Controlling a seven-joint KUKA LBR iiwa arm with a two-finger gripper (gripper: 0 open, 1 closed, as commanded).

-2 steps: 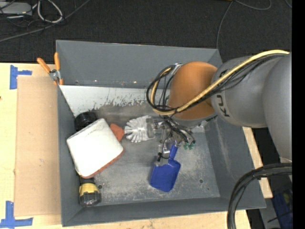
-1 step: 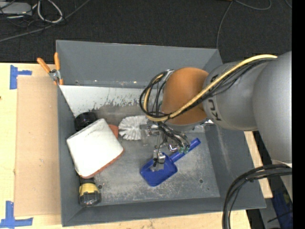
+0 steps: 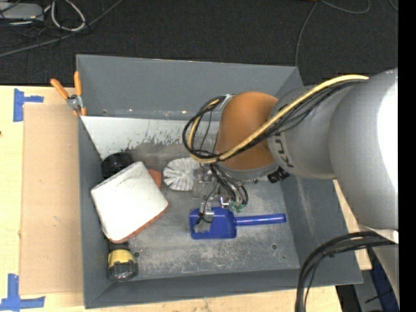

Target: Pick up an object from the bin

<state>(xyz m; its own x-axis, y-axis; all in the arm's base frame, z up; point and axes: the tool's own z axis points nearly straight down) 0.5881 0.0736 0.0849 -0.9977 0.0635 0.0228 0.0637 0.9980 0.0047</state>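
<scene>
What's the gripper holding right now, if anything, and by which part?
Cannot be told. The gripper is down on the blocky end of the blue handled tool, but a grip isn't visible.

One camera overlooks the bin [image 3: 182, 90], seemingly obliquely.

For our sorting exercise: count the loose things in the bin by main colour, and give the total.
White: 2, flat pad and bristly brush
Blue: 1, handled scoop
Black: 1, round thing
Yellow: 1, small tape measure
Total: 5
</scene>
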